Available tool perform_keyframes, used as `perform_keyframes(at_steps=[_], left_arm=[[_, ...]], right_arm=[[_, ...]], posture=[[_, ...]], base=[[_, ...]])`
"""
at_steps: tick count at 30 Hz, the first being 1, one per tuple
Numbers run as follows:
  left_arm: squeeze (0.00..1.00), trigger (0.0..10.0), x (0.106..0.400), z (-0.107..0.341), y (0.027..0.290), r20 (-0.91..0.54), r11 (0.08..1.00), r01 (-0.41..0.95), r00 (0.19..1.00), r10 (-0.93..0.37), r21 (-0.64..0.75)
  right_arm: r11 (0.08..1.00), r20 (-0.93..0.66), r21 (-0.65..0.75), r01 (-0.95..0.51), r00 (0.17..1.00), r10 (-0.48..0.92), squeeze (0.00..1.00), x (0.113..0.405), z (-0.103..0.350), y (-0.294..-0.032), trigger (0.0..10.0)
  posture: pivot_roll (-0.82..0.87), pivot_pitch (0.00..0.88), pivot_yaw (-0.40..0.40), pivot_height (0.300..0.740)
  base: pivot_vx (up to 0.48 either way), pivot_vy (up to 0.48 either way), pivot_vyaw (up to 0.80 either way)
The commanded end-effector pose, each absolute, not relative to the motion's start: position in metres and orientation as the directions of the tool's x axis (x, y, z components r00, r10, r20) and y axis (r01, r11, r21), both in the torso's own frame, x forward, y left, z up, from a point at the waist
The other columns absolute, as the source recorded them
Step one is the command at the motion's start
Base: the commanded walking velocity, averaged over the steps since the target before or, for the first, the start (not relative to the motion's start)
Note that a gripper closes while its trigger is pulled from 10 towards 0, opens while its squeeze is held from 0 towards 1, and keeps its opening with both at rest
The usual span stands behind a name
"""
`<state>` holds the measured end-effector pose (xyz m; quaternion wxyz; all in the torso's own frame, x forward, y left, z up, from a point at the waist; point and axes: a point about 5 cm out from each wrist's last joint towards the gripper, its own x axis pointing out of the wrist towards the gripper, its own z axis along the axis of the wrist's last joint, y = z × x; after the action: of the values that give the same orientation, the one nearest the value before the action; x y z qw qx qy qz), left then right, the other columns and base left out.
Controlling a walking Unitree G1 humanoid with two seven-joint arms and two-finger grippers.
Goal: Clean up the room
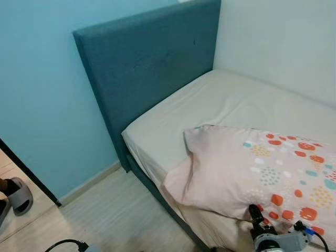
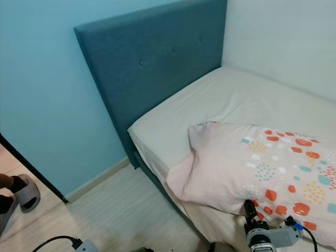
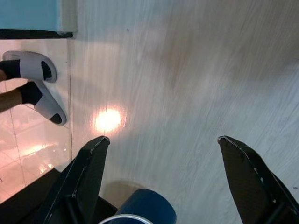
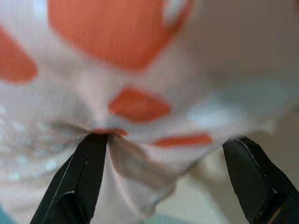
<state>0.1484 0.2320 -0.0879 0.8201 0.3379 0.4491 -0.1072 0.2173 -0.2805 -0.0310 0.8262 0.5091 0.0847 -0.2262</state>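
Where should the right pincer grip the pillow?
On the pillow's near edge, coming from the floor side. That edge rests on the mattress, with loose fabric; the open right pincer already straddles a fold there.

A pale pink pillow (image 1: 252, 168) dotted with orange, teal and yellow spots lies flat on the bed (image 1: 220, 100), its near edge resting on the mattress, one corner crumpled.

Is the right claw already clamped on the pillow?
No: in the right wrist view the right claw stands open, its fingers spread wide against the pillow fabric.
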Motion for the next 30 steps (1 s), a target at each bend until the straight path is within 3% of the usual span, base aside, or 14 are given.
perform_keyframes(at_steps=[1,6,17,27,28,30], left_arm=[[0.0,10.0,0.137,-0.089,0.244,-0.824,0.726,0.506,0.548,0.146,0.465],[0.0,10.0,0.133,-0.09,0.245,-0.824,0.716,0.52,0.549,0.137,0.466],[0.0,10.0,0.12,-0.087,0.261,-0.824,0.692,0.541,0.55,0.14,0.479],[0.0,10.0,0.117,-0.077,0.28,-0.795,0.656,0.554,0.595,0.117,0.512],[0.0,10.0,0.124,-0.065,0.294,-0.754,0.649,0.525,0.646,0.117,0.55],[0.0,10.0,0.128,-0.06,0.298,-0.737,0.647,0.513,0.666,0.114,0.564]], right_arm=[[0.37,-0.347,0.802,0.469,0.87,-0.351,0.0,0.216,-0.026,-0.293,10.0],[0.361,-0.307,0.808,0.465,0.856,-0.416,0.0,0.213,-0.018,-0.309,10.0],[0.386,-0.062,0.859,0.335,0.818,-0.572,0.0,0.198,0.016,-0.363,10.0],[0.362,-0.139,0.853,0.376,0.832,-0.538,0.0,0.215,0.019,-0.36,10.0],[0.359,-0.155,0.856,0.371,0.847,-0.508,0.0,0.23,0.027,-0.357,10.0],[0.36,-0.149,0.861,0.36,0.855,-0.497,0.0,0.235,0.03,-0.357,10.0]], posture=[[0.12,0.155,0.065,0.63],[0.14,0.179,0.073,0.63],[0.18,0.252,0.11,0.63],[0.25,0.337,0.147,0.63],[0.28,0.379,0.161,0.63],[0.28,0.379,0.161,0.63]], base=[[0.0,0.0,0.0],[0.0,0.0,0.0],[0.0,0.0,0.0],[0.0,0.0,0.0],[0.0,0.0,0.0],[0.0,0.0,0.0]])
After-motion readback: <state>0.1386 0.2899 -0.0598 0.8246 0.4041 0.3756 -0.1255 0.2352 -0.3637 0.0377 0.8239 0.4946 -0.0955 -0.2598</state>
